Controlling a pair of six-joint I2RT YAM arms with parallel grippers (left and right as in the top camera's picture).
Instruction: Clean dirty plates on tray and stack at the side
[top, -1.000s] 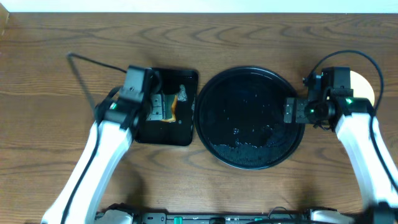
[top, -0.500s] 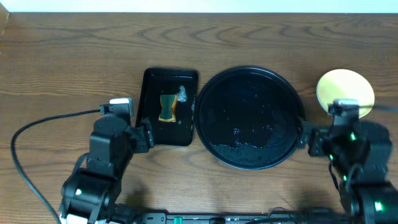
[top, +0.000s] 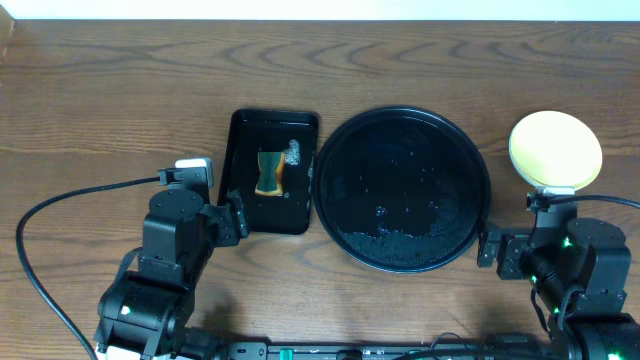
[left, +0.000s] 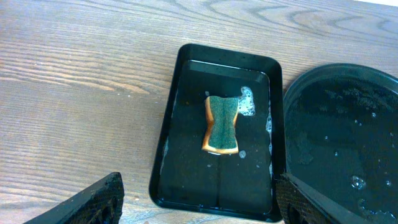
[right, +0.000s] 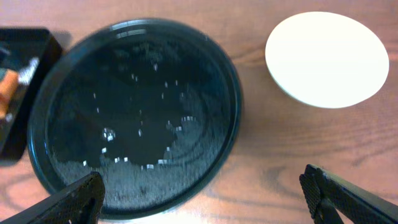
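Note:
The large round black tray (top: 345, 160) sits mid-table, wet with droplets and foam, with no plate on it; it also shows in the right wrist view (right: 74, 68) and the left wrist view (left: 348, 143). A pale yellow plate (top: 556, 148) lies on the table to the right of the tray, clean-looking on top (right: 326, 56). No mint-blue plate shows. My left gripper (top: 232, 217) is open and empty near the front of the rectangular tray (left: 199, 208). My right gripper (top: 490, 248) is open and empty by the round tray's front right rim (right: 205, 205).
A smaller rectangular black tray (top: 240, 135) stands left of the round tray, holding a green and orange sponge (top: 269, 172) and some foam; both also show in the left wrist view, the tray (left: 171, 124) and the sponge (left: 222, 124). A black cable (top: 60, 200) loops at the left.
Both arms have drawn back toward the table's front edge. The left gripper has left the rectangular tray and the right gripper is still by the round tray's rim. The yellow plate is now fully uncovered.

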